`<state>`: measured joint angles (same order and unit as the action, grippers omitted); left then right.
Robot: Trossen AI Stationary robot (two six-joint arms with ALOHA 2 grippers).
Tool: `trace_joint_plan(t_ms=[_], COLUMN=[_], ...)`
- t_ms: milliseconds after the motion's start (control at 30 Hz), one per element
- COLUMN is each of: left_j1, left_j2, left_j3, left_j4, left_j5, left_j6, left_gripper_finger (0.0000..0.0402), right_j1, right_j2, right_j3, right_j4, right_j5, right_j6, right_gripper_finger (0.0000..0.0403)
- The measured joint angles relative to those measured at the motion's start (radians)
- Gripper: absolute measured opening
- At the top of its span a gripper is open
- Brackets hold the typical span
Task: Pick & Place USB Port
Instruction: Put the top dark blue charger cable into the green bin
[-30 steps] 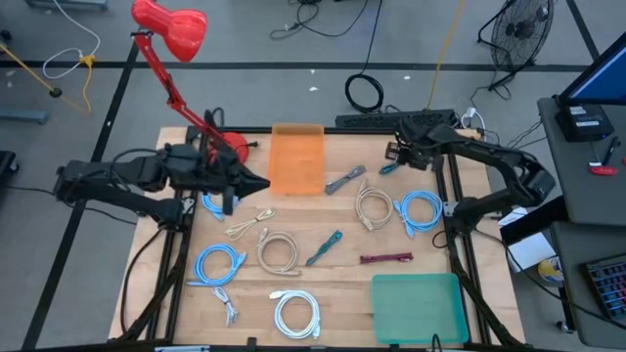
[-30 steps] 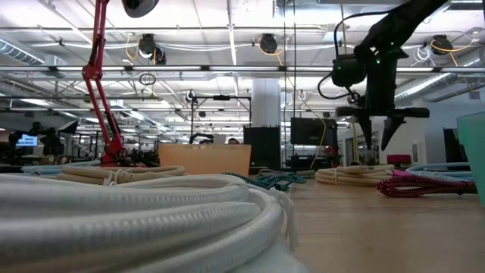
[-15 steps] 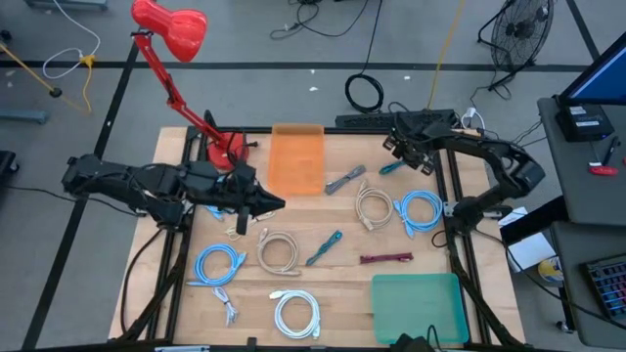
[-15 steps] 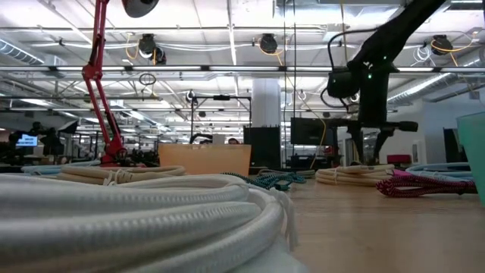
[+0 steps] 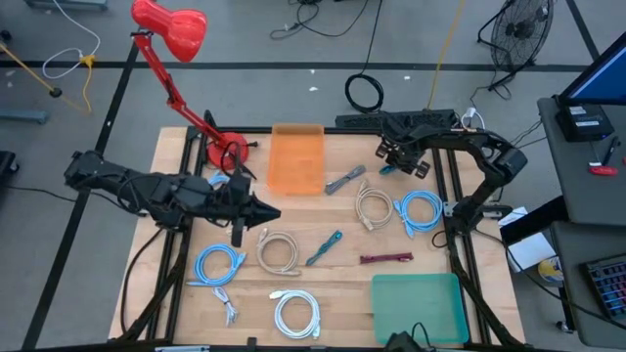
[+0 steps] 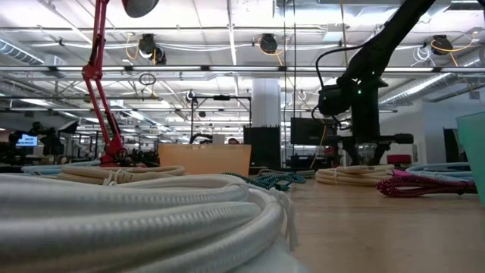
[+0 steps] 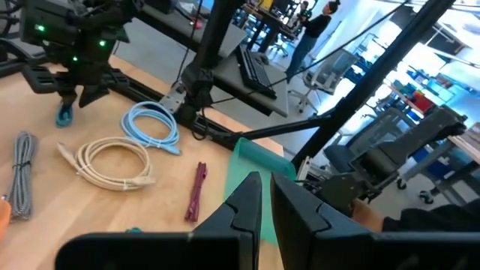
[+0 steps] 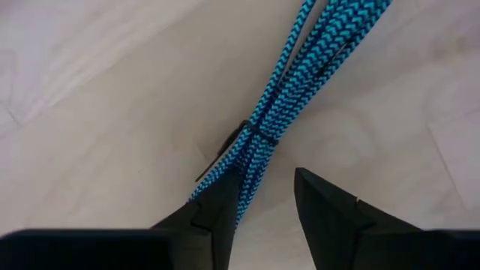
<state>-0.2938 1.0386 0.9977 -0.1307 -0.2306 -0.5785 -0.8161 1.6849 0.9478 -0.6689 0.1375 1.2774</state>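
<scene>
**Teal cable under right gripper at table's far edge**

Teal braided cable (image 8: 277, 112) lies flat on the wooden table (image 5: 430, 256) near the far right corner, bundled with a dark tie at its middle. Right gripper (image 8: 266, 199) is down over it, fingers parted, one fingertip (image 8: 217, 206) touching the cable's side, the other on bare wood just beside it; the cable is not clamped. In the high view the right gripper (image 5: 399, 156) sits just past the grey cable (image 5: 345, 180) and above the beige coil (image 5: 373, 207) and blue coil (image 5: 422, 210).

Left gripper (image 5: 266, 208) hangs over the table's left middle, near the orange tray (image 5: 296, 156), fingers (image 7: 251, 206) closed with only a thin slit between them, holding nothing.

Green tray (image 5: 419, 305) sits at the near right corner. Maroon cable (image 5: 385, 258) lies between it and the coils. Red lamp (image 5: 171, 27) stands at the far left.
</scene>
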Motion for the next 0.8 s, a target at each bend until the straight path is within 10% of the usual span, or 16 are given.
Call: trace_joint_plan(t_ms=[800], left_j1=[-0.009], left_j2=[0.000], left_j3=[0.000], left_j4=[-0.032], left_j5=[-0.028], left_j6=[-0.029], left_gripper_finger=[0.0033], right_j1=[0.036], right_j2=[-0.014], right_j3=[-0.127], right_j4=[0.210], right_j5=[0.043], right_j6=[-0.012], right_gripper_finger=[0.0004])
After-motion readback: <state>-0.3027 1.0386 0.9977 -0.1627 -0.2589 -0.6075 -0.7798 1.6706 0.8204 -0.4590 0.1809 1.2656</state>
